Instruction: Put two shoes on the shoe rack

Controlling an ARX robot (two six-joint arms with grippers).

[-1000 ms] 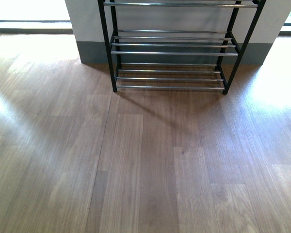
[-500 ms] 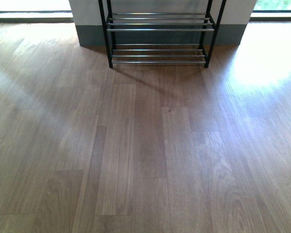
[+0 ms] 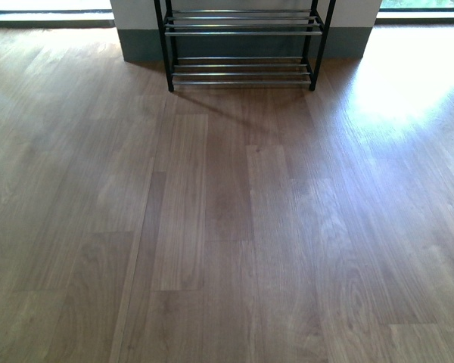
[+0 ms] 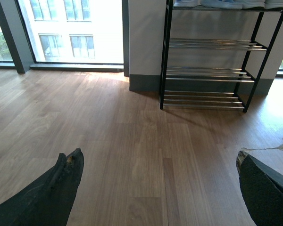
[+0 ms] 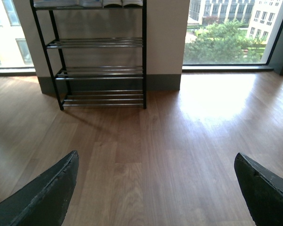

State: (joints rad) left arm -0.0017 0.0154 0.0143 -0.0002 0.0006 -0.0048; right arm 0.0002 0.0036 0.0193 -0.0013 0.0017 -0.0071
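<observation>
Black metal-framed shoe rack w/ chrome bar tiers (image 3: 242, 45) is seen against the grey-skirted pillar (image 4: 144, 42), far across the wood plank floor (image 3: 227, 227). Parts of about four shoes (image 5: 112, 3) are glimpsed on its top tier. Left gripper (image 4: 158, 181) & right gripper (image 5: 155, 181) are spread wide, nothing held

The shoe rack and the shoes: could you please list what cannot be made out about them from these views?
- Shoe rack, front view: the upper tiers are cut off by the frame's top edge.
- Shoes, right wrist view: only their lower parts on the top tier show; the rest is cut off by the frame edge, so the uppers cannot be fully seen.
- Left wrist view: pale shapes on the top tier, cropped the same way; too little shows to identify them.
</observation>
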